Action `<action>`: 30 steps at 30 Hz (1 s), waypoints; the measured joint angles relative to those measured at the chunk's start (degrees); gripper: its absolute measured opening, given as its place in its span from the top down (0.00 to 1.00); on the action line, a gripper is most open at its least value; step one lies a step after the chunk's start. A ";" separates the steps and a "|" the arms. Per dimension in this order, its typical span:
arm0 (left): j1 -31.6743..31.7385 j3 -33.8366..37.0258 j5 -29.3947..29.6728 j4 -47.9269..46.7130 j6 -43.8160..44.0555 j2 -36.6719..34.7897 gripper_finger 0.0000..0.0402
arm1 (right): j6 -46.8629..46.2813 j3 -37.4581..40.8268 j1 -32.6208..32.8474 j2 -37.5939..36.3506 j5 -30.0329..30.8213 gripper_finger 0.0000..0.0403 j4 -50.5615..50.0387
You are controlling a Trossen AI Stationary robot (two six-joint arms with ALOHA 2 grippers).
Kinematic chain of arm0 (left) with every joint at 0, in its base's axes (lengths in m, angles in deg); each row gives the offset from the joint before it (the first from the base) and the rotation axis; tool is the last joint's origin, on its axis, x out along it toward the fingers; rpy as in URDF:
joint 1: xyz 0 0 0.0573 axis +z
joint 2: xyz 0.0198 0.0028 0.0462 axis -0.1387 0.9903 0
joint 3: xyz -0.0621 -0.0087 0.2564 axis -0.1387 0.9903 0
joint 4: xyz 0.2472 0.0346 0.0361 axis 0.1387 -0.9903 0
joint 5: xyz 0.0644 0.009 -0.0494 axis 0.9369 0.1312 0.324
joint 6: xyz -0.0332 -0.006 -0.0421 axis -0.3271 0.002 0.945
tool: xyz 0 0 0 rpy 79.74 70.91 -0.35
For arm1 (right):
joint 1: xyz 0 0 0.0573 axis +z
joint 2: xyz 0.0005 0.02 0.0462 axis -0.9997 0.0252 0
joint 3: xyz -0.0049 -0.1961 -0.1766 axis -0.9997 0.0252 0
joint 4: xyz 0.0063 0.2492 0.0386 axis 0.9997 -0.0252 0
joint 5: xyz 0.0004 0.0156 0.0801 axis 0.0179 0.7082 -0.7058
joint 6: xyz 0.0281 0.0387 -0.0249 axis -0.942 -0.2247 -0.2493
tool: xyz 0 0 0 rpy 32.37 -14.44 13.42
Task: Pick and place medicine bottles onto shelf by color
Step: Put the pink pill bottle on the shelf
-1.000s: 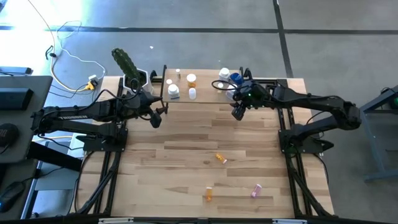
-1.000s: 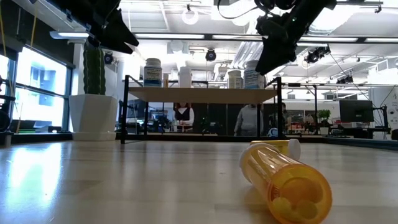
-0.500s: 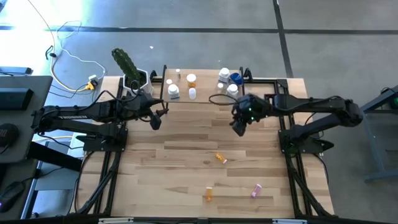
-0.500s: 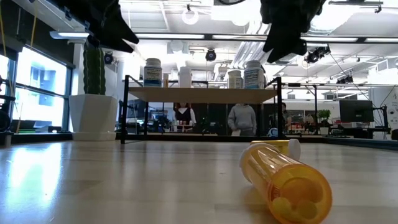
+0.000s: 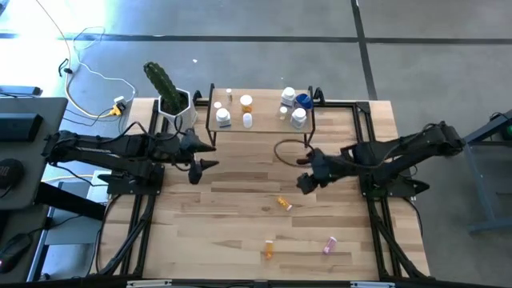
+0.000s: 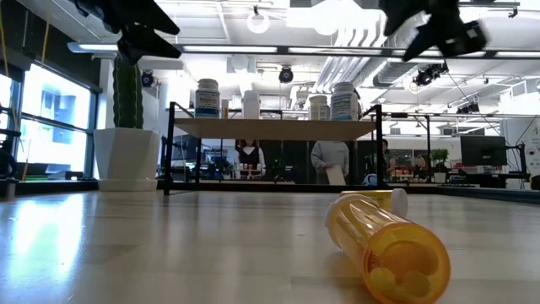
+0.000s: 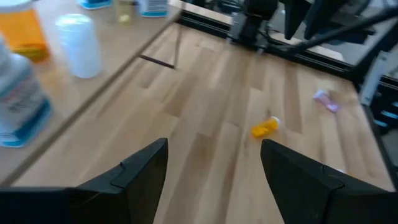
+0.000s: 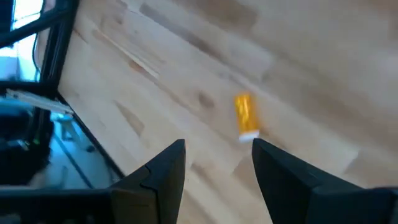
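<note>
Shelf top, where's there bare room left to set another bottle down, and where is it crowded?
On the shelf, the bare patch is the middle strip, between the orange bottle group on its left end and the blue bottle cluster on its right end. Both ends are crowded.

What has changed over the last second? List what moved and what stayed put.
The right gripper drew back from the shelf toward mid-table, open and empty, nearing the orange bottle. The left gripper, also open, shifted slightly toward the table's front. The bottles on the shelf and the three lying on the table have not moved.
</note>
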 joint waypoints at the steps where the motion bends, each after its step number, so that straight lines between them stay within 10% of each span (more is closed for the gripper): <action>1: -0.85 0.00 0.00 0.00 0.02 0.00 0.38 | -3.77 0.00 1.43 0.21 0.44 0.56 -0.25; 14: -8.47 -0.02 0.98 -0.86 0.39 0.00 0.38 | -41.07 0.09 18.59 3.92 0.03 0.56 -3.92; 30: -10.94 -0.02 1.16 -1.36 0.39 0.00 0.38 | -56.26 0.09 28.80 13.48 -6.85 0.56 -5.38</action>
